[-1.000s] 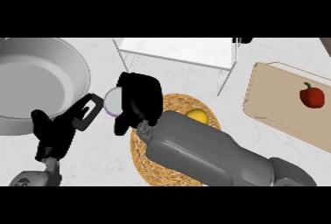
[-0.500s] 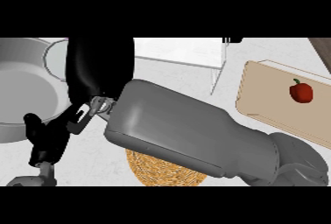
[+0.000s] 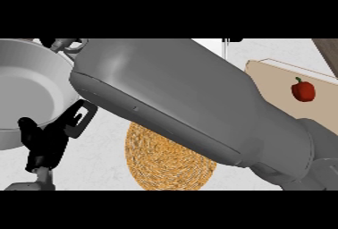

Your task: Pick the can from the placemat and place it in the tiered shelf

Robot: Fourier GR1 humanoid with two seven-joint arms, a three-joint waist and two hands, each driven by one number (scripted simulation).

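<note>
**A:** What filled the head view at that moment?

**B:** Mostly the right forearm, a big grey mass running from the lower right corner up to the upper left. It hid most of the middle of the frame.

**A:** And the right hand?

**B:** It was out of sight past the top of the frame, so I could not tell whether it was open or closed, or whether it held anything.

**A:** Where was the can?

**B:** I could not find it anywhere. The placemat, a round woven straw-coloured mat at lower centre, showed nothing on its visible part, though the forearm covered its upper right.

**A:** The left hand?

**B:** The left hand was at the lower left, black, fingers relaxed and spread upward, holding nothing, just beside the rim of a large grey pan.

**A:** Anything else on the bench?

**B:** A pale cutting board at the right edge, with a red pepper lying on it. The shelf was barely visible.
</note>
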